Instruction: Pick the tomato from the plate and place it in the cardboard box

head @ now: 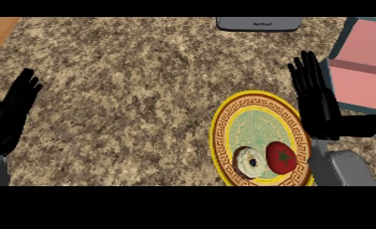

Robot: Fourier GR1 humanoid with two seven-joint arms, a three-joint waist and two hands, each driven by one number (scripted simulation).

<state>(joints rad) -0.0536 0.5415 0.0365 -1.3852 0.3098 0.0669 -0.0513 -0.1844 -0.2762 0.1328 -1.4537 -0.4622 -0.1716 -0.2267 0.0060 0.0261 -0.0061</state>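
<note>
On the speckled counter (132,73), a yellow-rimmed plate (253,116) at five o'clock carries the tomato (281,157) with a ringed doughnut (249,163) touching its nine o'clock side. Just beside the tomato at two o'clock, the right hand (317,101) stands open, fingers straight, between plate and pink-floored box (356,68). At nine o'clock the left hand (16,111) rests open; a grey device (258,23) at twelve bears unreadable writing.

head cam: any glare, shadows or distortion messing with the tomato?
Head view: even light, no glare on the tomato; the round plate looks stretched taller than wide; the right hand casts no distinct shadow on the counter beside the plate or over the tomato.
</note>
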